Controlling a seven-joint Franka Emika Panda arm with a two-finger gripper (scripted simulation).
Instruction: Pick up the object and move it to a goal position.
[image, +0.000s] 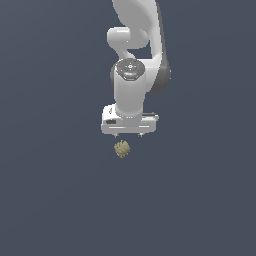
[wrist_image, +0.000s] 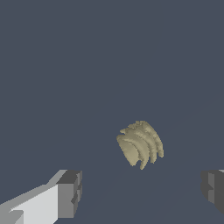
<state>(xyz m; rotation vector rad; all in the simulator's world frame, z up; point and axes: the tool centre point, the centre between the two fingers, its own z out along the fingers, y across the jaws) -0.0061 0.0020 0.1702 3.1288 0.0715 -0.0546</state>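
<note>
Exterior view first: the white arm (image: 135, 65) is seen coming down from the top of the frame, with the pincer (image: 128, 135) pointed straight down at the plain dark grey counter (image: 55, 200). The object (image: 122, 149), a little lumpy tan-yellow thing with a ridged surface, is found right under the pincer, a touch toward the exterior view's left of its middle, and it looks tiny next to the white hand block. Only the stubby finger ends are shown poking out below that block here, so contact can't really be judged from this angle. In the wrist view things are made clearer: the object (wrist_image: 140, 144) is seen lying on the counter (wrist_image: 87, 65) with its curved ribs all running the same way, and the two dark grey fingertips (wrist_image: 70, 192) are spread wide, one at each side of the frame. The object is framed between them but well clear of both, so nothing is gripped.
</note>
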